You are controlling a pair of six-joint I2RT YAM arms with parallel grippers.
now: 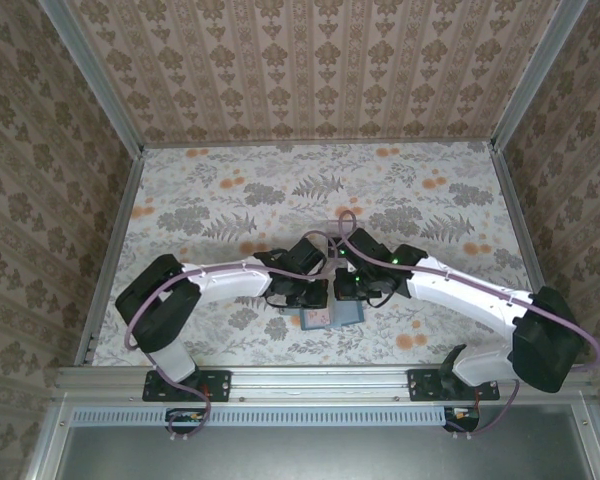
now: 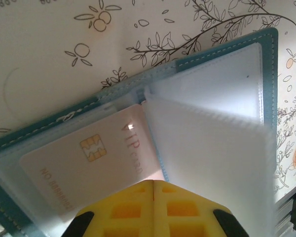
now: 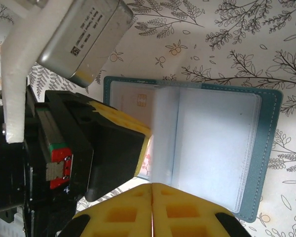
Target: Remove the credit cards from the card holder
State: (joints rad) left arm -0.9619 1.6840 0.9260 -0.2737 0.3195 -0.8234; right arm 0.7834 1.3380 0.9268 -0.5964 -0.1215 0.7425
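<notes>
My left gripper (image 2: 153, 182) is shut, holding nothing. The card (image 2: 89, 158) lies just ahead of it, inside the holder (image 2: 227, 45). The right gripper (image 3: 152, 185) is shut too.

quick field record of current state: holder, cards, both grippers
card holder: open on floral table, one clear leaf part-turned
credit card: pinkish-white, chip showing, inside a sleeve
left gripper: shut, tips at the card's sleeve edge
right gripper: shut, raised above the holder
task step: card not yet out
</notes>
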